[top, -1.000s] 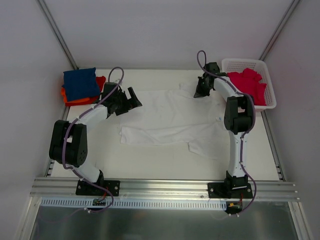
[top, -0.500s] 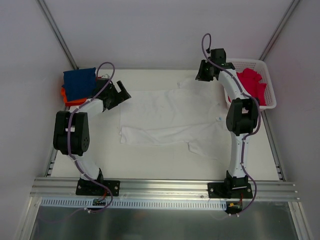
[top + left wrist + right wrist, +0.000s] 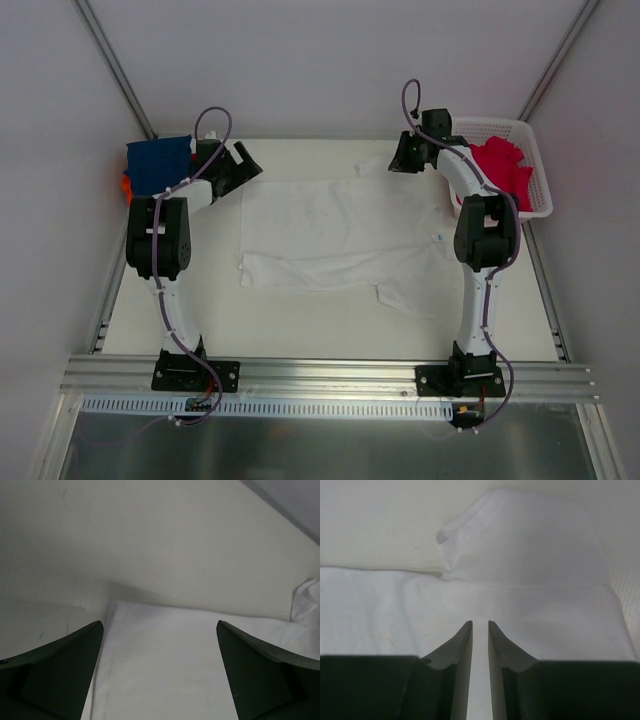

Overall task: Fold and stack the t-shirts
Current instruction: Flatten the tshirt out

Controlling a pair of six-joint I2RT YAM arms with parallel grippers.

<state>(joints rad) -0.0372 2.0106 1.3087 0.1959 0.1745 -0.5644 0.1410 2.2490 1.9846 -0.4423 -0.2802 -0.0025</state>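
The large white cloth t-shirt (image 3: 345,235) lies spread flat mid-table (image 3: 300,320), between both pincers. The left pincer (image 3: 245,163), jaws wide apart, hovers at its upper-left corner. The right pincer (image 3: 402,163), jaws narrowly apart and clamping nothing, is over the rumpled upper sleeve. The shirt is smooth, with its lower sleeve splayed out at the bottom. A second ago both pincers sat lower in the frame, with the left nearer the shirt's edge.

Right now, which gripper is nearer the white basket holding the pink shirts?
Right. The right gripper hangs by the white t-shirt sleeve, just left of the basket; the left gripper is across the table, beside the navy t-shirt.
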